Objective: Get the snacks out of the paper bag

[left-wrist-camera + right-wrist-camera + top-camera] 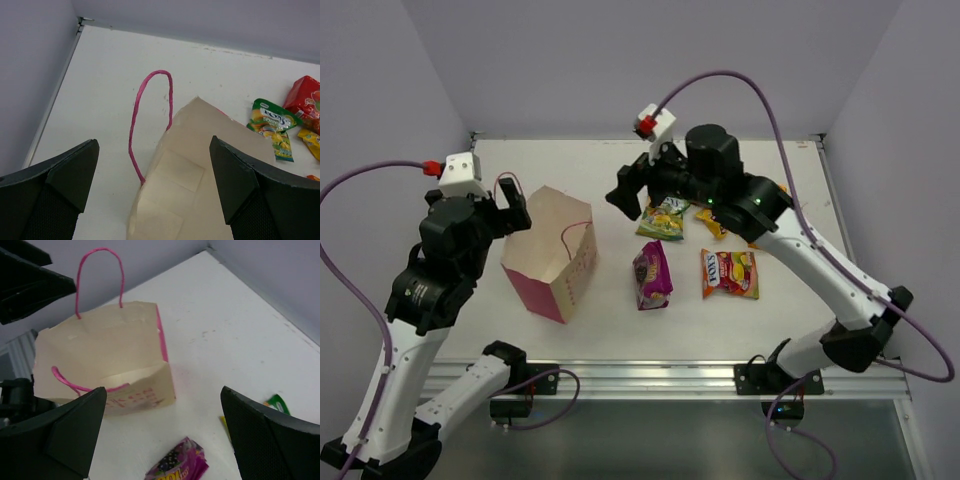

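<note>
Standing upright left of the bench's middle, the paper bag [552,258] opens upward just beside the left gripper [512,208], jaws apart; the right gripper [632,192], also spread, hovers rightward near the snacks [652,275].

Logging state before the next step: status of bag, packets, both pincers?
paper bag: upright, mouth open, no packet seen inside.
magenta packet: lying on table, outside bag.
green packet: on table, outside bag.
red-yellow packet: on table, outside bag.
left pincer: open, empty.
right pincer: open, empty.
</note>
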You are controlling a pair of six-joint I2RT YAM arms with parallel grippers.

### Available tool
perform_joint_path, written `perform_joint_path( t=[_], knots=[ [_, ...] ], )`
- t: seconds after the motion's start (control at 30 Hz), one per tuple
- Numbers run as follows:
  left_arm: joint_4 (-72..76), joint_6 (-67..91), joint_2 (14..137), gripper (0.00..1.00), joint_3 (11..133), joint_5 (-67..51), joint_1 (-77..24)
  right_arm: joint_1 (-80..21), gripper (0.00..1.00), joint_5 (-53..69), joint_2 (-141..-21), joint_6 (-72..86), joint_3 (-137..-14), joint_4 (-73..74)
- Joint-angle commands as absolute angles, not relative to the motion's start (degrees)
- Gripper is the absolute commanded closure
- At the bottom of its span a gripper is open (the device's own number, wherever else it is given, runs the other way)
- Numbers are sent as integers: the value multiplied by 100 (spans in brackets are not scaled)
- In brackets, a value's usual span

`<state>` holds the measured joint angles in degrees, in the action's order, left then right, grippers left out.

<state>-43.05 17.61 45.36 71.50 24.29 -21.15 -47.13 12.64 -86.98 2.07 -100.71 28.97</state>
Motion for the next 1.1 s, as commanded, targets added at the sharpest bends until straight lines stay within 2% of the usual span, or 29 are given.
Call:
perform_joint_path(
  t=[0.0,0.17,0.43,0.6,0.73,1.07],
  knots=[
    [-4307,1828,4430,0,7277,2839,-2136,-4588,1,-207,-7729,395,-9590,2698],
    [-4149,1732,4465,0,7286,2725,-2136,-3676,1,-817,-6567,720,-8738,2698],
    [-3735,1652,4825,0,7601,2470,-2136,-2260,1,-2020,-4723,89,-8534,2698],
    [-3735,1442,4904,0,8409,2513,-2127,-2250,1,-2776,-3842,-413,-8701,2690],
    [-3963,1170,4826,0,8938,2505,-2127,-2250,1,-2795,-3183,-457,-8640,2689],
    [-4113,756,4123,0,9237,2584,-2136,-2250,1,-2821,-2004,-642,-8165,2575]
  ],
)
